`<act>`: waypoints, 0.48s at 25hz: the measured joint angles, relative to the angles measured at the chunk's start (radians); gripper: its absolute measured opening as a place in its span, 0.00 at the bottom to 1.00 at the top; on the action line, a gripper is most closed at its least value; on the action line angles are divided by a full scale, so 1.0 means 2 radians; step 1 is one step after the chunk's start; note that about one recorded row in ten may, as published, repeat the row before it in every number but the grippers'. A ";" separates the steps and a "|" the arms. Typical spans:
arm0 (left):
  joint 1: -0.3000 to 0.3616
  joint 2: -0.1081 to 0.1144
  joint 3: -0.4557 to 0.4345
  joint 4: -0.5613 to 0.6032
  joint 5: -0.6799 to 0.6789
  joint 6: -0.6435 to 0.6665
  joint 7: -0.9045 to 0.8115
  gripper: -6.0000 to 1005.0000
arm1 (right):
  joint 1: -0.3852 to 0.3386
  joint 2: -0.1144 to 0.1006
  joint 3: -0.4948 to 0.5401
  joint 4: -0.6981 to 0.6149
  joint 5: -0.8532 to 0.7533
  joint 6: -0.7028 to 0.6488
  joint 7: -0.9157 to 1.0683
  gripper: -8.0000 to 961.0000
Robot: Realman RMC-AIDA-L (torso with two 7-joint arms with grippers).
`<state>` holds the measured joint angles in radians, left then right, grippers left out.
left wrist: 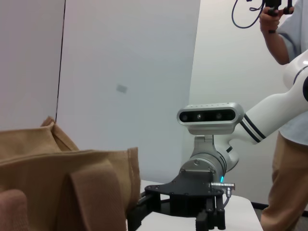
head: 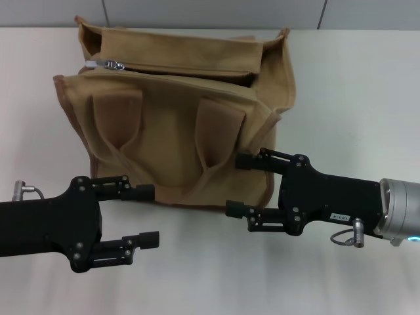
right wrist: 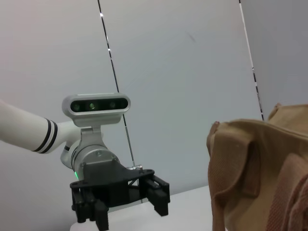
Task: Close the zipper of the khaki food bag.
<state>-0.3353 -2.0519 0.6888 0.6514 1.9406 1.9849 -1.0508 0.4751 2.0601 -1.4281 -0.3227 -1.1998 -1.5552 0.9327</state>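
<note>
The khaki food bag [head: 177,125] stands on the white table, its two looped handles hanging down the near side. Its top gapes open; the zipper [head: 177,67] runs along the top with the silver pull tab [head: 113,64] at the far left end. My left gripper [head: 149,216] is open, low at the bag's near left corner, apart from it. My right gripper [head: 237,185] is open at the bag's near right corner, its upper finger close to the fabric. The bag shows in the left wrist view [left wrist: 62,187] and right wrist view [right wrist: 260,173].
The white table [head: 354,98] extends to the right and in front of the bag. A grey wall stands behind. A person [left wrist: 288,144] stands beside the table in the left wrist view.
</note>
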 joint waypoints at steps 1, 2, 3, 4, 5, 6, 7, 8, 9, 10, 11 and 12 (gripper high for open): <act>0.000 0.000 0.000 0.000 0.000 0.000 0.000 0.65 | 0.000 0.000 0.000 -0.004 0.000 0.000 0.000 0.85; 0.000 0.000 0.000 0.000 0.000 0.000 0.000 0.65 | 0.000 0.000 0.000 -0.004 0.000 0.000 0.001 0.85; 0.001 -0.001 0.000 0.000 0.001 0.000 0.000 0.65 | 0.000 0.000 0.000 -0.005 0.000 0.000 0.001 0.85; 0.001 -0.001 0.000 0.000 0.001 0.000 0.000 0.65 | 0.000 0.000 0.000 -0.005 0.000 0.000 0.001 0.85; 0.002 -0.002 0.001 0.000 0.001 0.000 0.000 0.65 | 0.001 -0.001 0.000 -0.006 0.000 0.000 0.001 0.85; 0.002 -0.002 0.001 0.000 0.001 0.000 0.000 0.65 | 0.001 -0.001 0.000 -0.006 0.000 0.000 0.001 0.85; 0.003 -0.002 0.000 -0.001 0.002 0.000 -0.001 0.65 | 0.001 -0.002 0.000 -0.006 0.000 0.000 0.002 0.85; 0.004 -0.002 0.000 -0.001 0.002 0.000 -0.001 0.64 | 0.001 -0.002 0.000 -0.006 0.000 0.000 0.002 0.85; 0.004 -0.002 0.000 -0.001 0.002 0.000 -0.001 0.64 | 0.001 -0.002 0.000 -0.006 0.000 0.000 0.002 0.85; 0.005 -0.002 -0.001 -0.001 0.002 0.000 0.000 0.64 | 0.001 -0.002 0.000 -0.006 0.000 0.000 0.002 0.85; 0.005 -0.002 -0.001 -0.001 0.002 0.000 0.000 0.64 | 0.001 -0.002 0.000 -0.006 0.000 0.000 0.002 0.85; 0.005 -0.002 -0.001 -0.001 0.002 0.000 0.000 0.64 | 0.001 -0.002 0.000 -0.006 0.000 0.000 0.002 0.85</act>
<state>-0.3252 -2.0555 0.6861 0.6503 1.9438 1.9843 -1.0501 0.4766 2.0569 -1.4281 -0.3344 -1.1997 -1.5553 0.9360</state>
